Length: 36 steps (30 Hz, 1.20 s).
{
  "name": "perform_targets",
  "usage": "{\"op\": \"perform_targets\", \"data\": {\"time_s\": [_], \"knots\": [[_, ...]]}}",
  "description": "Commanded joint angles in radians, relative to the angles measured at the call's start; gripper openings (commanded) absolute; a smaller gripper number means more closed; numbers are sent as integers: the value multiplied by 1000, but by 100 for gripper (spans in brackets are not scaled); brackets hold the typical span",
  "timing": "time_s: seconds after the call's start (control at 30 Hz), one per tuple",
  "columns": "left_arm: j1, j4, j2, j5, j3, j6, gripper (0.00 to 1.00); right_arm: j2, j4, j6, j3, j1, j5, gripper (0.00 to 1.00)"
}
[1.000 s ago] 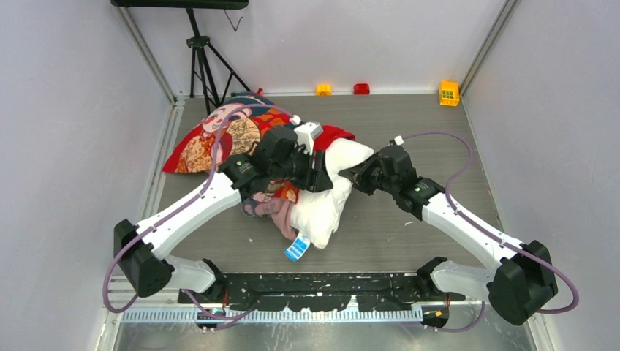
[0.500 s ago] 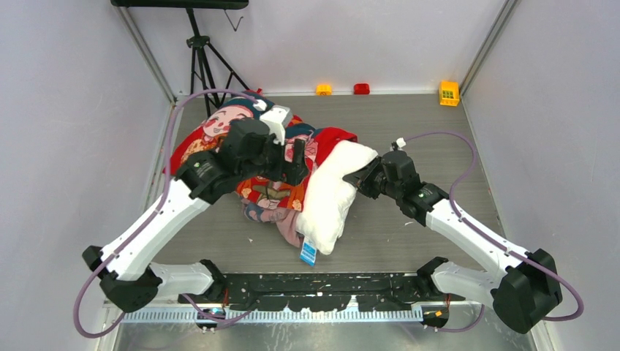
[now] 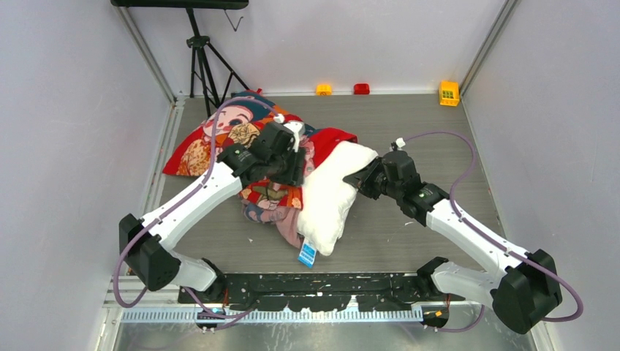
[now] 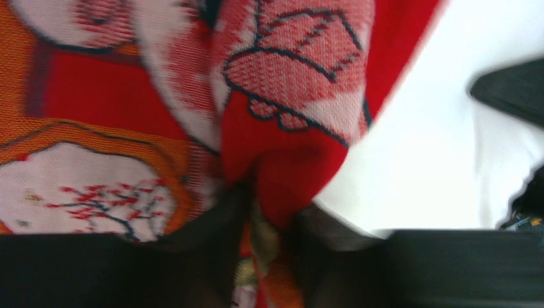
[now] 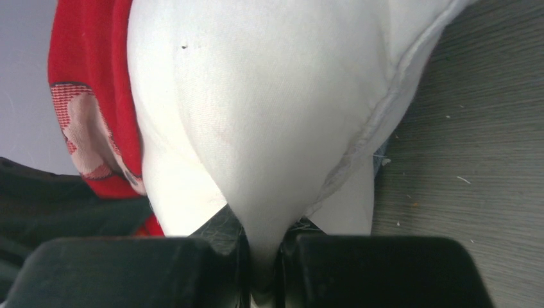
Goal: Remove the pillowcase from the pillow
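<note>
The red printed pillowcase [image 3: 212, 139] lies bunched on the left half of the table, still wrapped over the left side of the white pillow [image 3: 329, 194]. The pillow's blue tag [image 3: 308, 254] points toward the near edge. My left gripper [image 3: 296, 164] sits at the seam between cover and pillow. In the left wrist view the left gripper [image 4: 269, 256] is closing on a fold of the pillowcase [image 4: 282, 147], with the pillow [image 4: 436, 160] to the right. My right gripper [image 3: 356, 180] pinches the pillow's far right corner. In the right wrist view the right gripper [image 5: 262, 269] is shut on the pillow [image 5: 256, 115].
A black tripod [image 3: 201, 62] stands at the back left corner. Along the back wall sit an orange block [image 3: 323, 89], a red block [image 3: 361, 88] and a yellow block [image 3: 449, 92]. Grey walls close in both sides.
My left gripper pulled back to the left, open, then came down to the cover's edge by the pillow and is closing on a fold. The right gripper kept its hold; the pillow shifted slightly.
</note>
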Motion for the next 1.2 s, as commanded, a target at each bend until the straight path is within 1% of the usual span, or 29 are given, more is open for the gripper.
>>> {"op": "perform_targets", "data": {"time_s": [0.0, 0.03, 0.07, 0.17, 0.23, 0.33, 0.4, 0.43, 0.47, 0.5, 0.53, 0.6, 0.67, 0.7, 0.73, 0.83, 0.9, 0.93, 0.97, 1.0, 1.07, 1.17], "knots": [[187, 87, -17, -21, -81, -14, 11, -68, -59, -41, 68, -89, -22, 0], [246, 99, -26, 5, -107, -27, 3, -81, -76, -50, 71, -130, -50, 0], [303, 117, -49, 34, -137, -42, 0, -95, -93, -56, 72, -196, -90, 0], [423, 161, -109, 97, -241, -102, 0, -122, -105, -54, 67, -372, -260, 0], [470, 187, -150, 80, -303, -146, 0, -122, -109, -55, 79, -468, -360, 0], [550, 195, -198, 37, -357, -203, 0, -120, -116, -54, 95, -564, -424, 0], [599, 188, -221, 38, -363, -204, 0, -120, -116, -55, 102, -579, -429, 0], [603, 186, -234, 33, -359, -197, 2, -118, -115, -57, 108, -579, -430, 0], [603, 192, -247, 47, -356, -181, 6, -114, -105, -53, 111, -580, -442, 0], [603, 204, -258, 78, -353, -165, 13, -111, -87, -42, 113, -580, -456, 0], [603, 227, -271, 138, -351, -146, 22, -107, -68, -31, 117, -580, -469, 0], [595, 257, -296, 257, -347, -141, 38, -97, -22, 17, 125, -580, -492, 0], [557, 267, -315, 322, -330, -159, 51, -88, 51, 111, 129, -578, -510, 0], [525, 250, -319, 324, -309, -161, 55, -82, 88, 156, 136, -576, -513, 0], [478, 224, -322, 310, -280, -154, 57, -78, 114, 189, 148, -570, -507, 0], [322, 133, -327, 244, -181, -148, 60, -65, 129, 229, 226, -541, -443, 0], [234, 155, -345, 286, -177, -209, 60, -65, 112, 226, 273, -504, -375, 0], [192, 194, -359, 326, -189, -281, 61, -63, 106, 221, 291, -490, -345, 0], [146, 230, -375, 330, -206, -329, 61, -60, 103, 212, 306, -481, -323, 0], [78, 256, -391, 309, -217, -362, 61, -54, 96, 205, 317, -476, -299, 0], [-19, 264, -416, 233, -227, -397, 62, -37, 90, 204, 333, -475, -290, 0], [-128, 263, -445, 121, -269, -476, 62, -9, 103, 219, 333, -472, -292, 0]]}}
